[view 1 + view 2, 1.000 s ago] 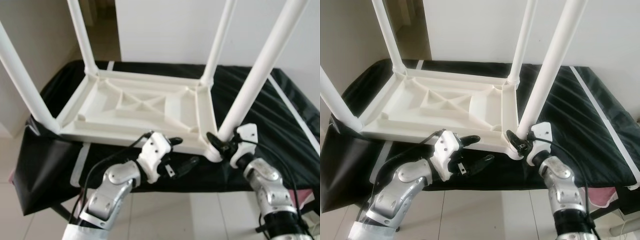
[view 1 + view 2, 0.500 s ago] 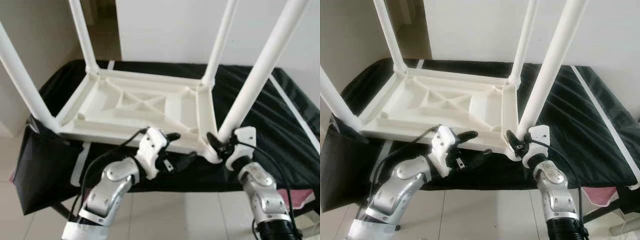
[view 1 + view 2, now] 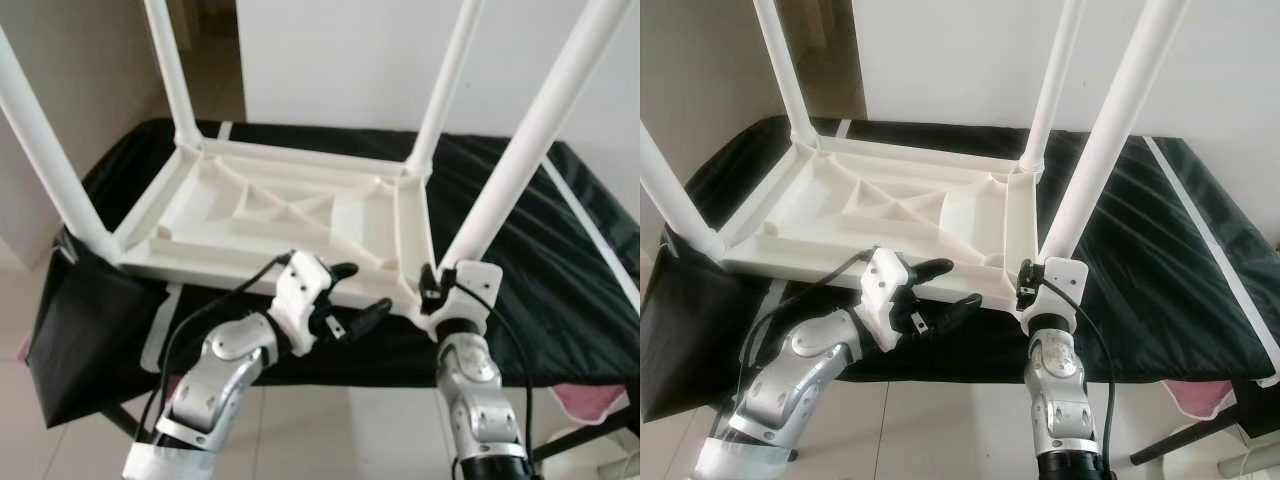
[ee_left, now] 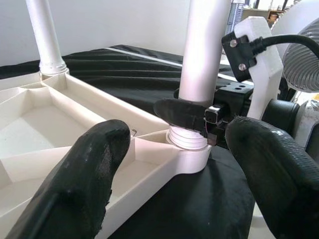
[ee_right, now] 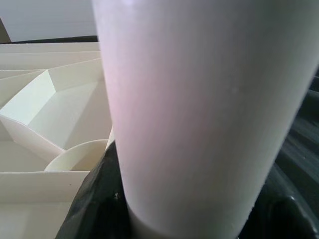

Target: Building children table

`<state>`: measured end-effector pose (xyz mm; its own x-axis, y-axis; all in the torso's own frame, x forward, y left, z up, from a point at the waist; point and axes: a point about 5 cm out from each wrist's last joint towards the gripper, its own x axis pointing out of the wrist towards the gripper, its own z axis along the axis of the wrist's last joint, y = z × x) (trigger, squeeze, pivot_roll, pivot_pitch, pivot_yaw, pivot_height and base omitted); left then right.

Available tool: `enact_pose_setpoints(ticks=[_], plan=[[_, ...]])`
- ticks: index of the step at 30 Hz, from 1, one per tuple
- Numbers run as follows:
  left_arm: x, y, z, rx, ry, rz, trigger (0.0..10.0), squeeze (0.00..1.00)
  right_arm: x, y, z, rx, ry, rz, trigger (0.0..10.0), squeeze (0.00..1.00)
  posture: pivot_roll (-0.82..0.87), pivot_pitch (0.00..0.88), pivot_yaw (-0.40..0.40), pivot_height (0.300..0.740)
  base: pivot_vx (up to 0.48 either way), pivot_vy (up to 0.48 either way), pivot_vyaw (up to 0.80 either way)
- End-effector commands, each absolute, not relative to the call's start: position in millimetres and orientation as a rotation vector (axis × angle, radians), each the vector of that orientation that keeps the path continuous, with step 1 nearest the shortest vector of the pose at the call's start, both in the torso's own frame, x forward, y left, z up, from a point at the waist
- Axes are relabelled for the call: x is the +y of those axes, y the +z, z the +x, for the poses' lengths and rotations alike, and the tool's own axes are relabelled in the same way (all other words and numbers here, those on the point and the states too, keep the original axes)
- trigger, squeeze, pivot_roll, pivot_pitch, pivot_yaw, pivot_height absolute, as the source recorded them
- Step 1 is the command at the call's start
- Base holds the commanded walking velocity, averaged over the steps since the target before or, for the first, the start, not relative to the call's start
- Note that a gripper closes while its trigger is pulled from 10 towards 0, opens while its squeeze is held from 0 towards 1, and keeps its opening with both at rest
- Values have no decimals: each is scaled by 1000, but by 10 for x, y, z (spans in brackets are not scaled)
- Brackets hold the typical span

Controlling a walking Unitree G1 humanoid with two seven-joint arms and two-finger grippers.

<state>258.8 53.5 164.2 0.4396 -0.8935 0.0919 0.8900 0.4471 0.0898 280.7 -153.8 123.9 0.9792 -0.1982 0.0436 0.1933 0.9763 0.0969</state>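
A white plastic children's table (image 3: 280,215) lies upside down on a black-covered surface (image 3: 560,260), its legs pointing up. My right gripper (image 3: 432,290) is shut on the base of the near right leg (image 3: 520,170), just above its socket at the table's corner. In the right wrist view this leg (image 5: 199,114) stands between the black fingers (image 5: 94,204). My left gripper (image 3: 365,288) hovers open at the table's front edge, left of that corner, holding nothing. In the left wrist view its fingers (image 4: 89,169) frame the leg's base (image 4: 189,137).
A white wall stands behind the black surface, with a doorway at the back left. Pale tiled floor (image 3: 330,430) lies under my arms. Something pink (image 3: 590,400) sits low at the right. A fan (image 4: 299,45) shows in the left wrist view.
My right forearm has swung in beneath the corner and now stands nearly upright, its wrist turned around the leg base. The left gripper edged slightly closer to the table's rim.
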Motion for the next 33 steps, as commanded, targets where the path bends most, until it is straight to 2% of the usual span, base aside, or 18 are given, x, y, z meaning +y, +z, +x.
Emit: enact_pose_setpoints(ticks=[1,8,9,14,18,24,25,26,33], plan=[[534,1667,2584,-139,-1077,16,10000,0,-1622,1115,2750,12,-266,110,10000,0,-27,35,-45,740,0,0,0],[572,1683,2611,-142,-1067,25,10000,0,-1636,1142,2765,1,-287,110,10000,0,-23,39,-46,740,0,0,0],[574,1682,2610,-142,-1066,26,10000,0,-1629,1150,2768,-5,-276,109,10000,1000,-23,39,-46,740,0,0,0],[570,1663,2583,-136,-1092,43,10000,0,-1632,1200,2786,-27,-240,107,10000,1000,-21,37,-51,740,0,0,0],[557,1631,2526,-128,-1159,90,10000,0,-1668,1328,2831,-83,-86,84,10000,1000,-18,32,-54,740,0,0,0],[567,1612,2521,-128,-1177,128,10000,0,-1722,1378,2854,-89,31,74,10000,1000,-12,26,-62,740,0,0,0],[571,1603,2511,-126,-1186,136,10000,0,-1741,1399,2866,-92,58,64,10000,0,-9,25,-66,740,0,0,0],[579,1587,2481,-119,-1209,151,10000,0,-1770,1465,2909,-98,170,31,10000,0,-5,22,-67,740,0,0,0],[581,1593,2467,-119,-1219,159,10000,0,-1782,1506,2949,-81,354,-45,10000,0,-5,18,-65,740,0,0,0]])
